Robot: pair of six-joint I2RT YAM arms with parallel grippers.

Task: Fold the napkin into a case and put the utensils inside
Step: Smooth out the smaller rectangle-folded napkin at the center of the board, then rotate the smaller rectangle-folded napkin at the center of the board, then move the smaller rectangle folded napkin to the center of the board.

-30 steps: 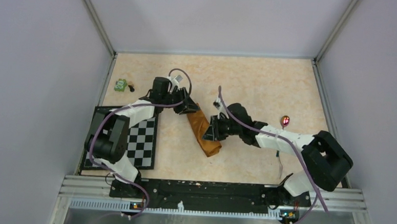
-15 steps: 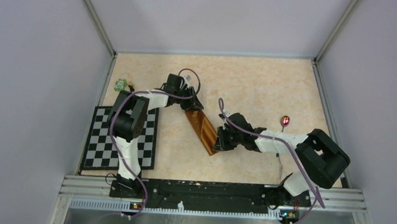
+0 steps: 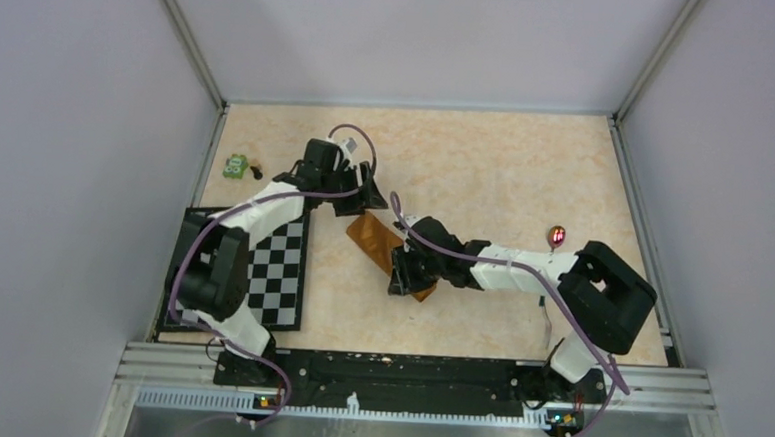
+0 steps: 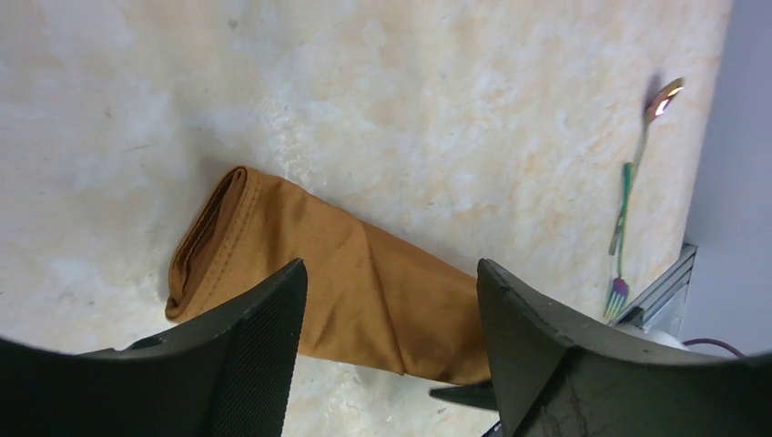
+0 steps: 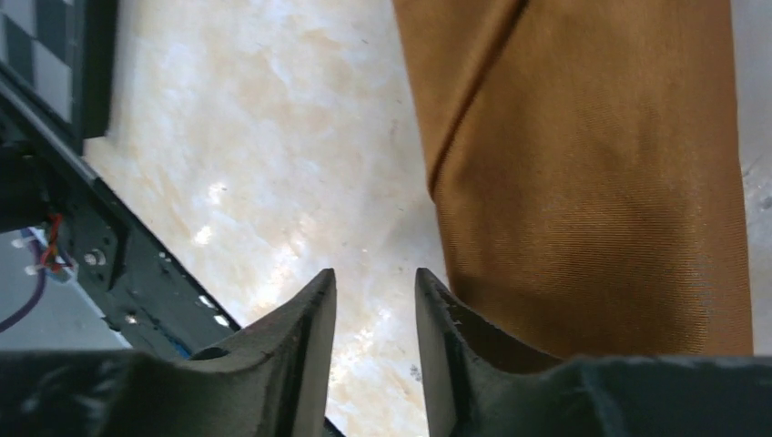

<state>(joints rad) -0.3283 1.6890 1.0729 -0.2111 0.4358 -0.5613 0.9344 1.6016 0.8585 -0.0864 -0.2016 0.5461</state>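
From where I stood, the napkin (image 3: pixel 373 234) lay near the middle of the bench (image 3: pixel 486 164) as a narrow, flat, layered strip running diagonally. Its far end was under the left hand (image 3: pixel 361 199) and its near end was beside the right hand (image 3: pixel 403 278). The wrist views showed stacked hems at 1 end and a slanting seam across the cloth. I could not tell whether that seam already made a usable pocket.

The left hand hovered over the strip with its fingers spread wide and nothing between them. The right hand sat low at the strip's near end, its 2 fingers only a little apart. Bare bench showed through the gap and the cloth lay just beside 1 finger, so it pinched nothing.

The utensils (image 4: pixel 624 200) lay well apart from the napkin, near the right edge of the bench, with the shiny heads at the ends of their thin handles. None was in or on the cloth.

I judged the folding mostly done, perhaps needing only a final tidy or flap. The second half of the job was not yet begun: each utensil had to be picked up and slid into the case.
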